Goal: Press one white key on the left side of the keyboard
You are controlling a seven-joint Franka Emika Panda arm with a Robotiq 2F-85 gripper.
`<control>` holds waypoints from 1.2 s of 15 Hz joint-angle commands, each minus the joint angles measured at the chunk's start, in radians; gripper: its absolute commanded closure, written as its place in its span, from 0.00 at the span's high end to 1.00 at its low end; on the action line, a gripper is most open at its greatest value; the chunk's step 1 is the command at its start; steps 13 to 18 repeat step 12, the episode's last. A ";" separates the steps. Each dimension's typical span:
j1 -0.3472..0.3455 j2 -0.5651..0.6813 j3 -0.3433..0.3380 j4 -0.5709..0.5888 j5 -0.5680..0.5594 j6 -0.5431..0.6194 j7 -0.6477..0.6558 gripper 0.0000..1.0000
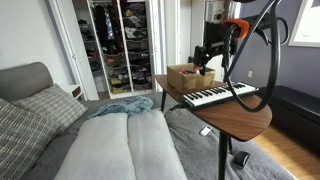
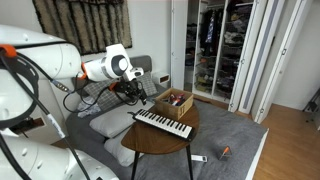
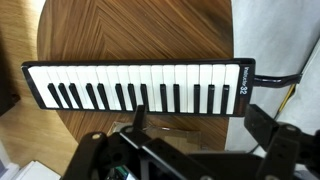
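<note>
The fingers (image 3: 264, 128) stand spread wide with nothing between them, hanging over the round wooden desk (image 3: 120, 30). Just ahead of their tips the keyboard (image 3: 140, 85) lies flat across the desk, its black keys on the side nearer the fingers. One fingertip shows over the middle of the key row, but it does not touch. A cardboard box (image 2: 175, 102) sits on the desk near the fingers, beside the keyboard.
</note>
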 commanded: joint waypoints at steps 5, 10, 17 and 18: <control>-0.009 -0.090 0.034 -0.009 -0.005 -0.071 0.119 1.00; -0.009 -0.086 0.026 -0.004 0.003 -0.067 0.126 1.00; -0.012 -0.099 0.027 -0.005 0.003 -0.075 0.135 1.00; -0.012 -0.099 0.027 -0.005 0.003 -0.075 0.135 1.00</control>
